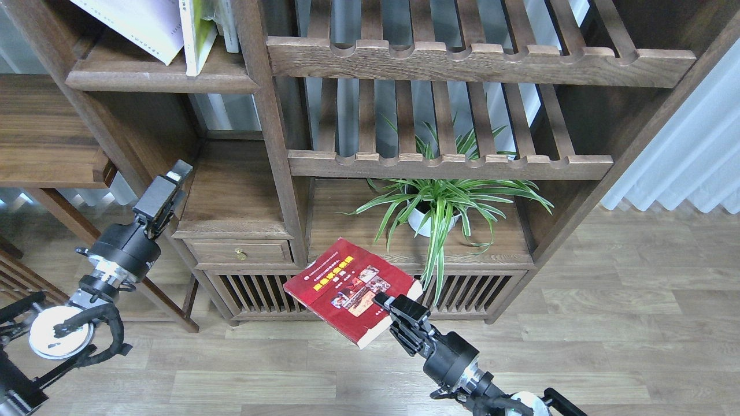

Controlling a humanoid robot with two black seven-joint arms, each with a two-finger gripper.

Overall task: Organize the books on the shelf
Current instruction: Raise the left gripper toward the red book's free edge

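- The right gripper (388, 304) is clamped on the near right corner of the dark red book (352, 289), one finger lying across the cover just below the small photos.
- The red book hangs in the air, cover up and tilted, in front of the low slatted cabinet front (254, 292) — touching no board.
- The left gripper (173, 176) is raised at the left, beside the post of the bookcase and level with the small board (231, 196) above the brass-knobbed drawer (241, 252); it carries nothing, and I cannot tell whether its fingers are parted or closed.
- On the shelf (156, 72) at upper left, far from the red book, stand the pale white-lavender book (136, 26) leaning to the right and the yellow-green book (199, 34) just beside it.
- A spider plant in a white pot (425, 222) sits on the lower board to the right, its leaves reaching near the red book — under two slatted racks (451, 164).
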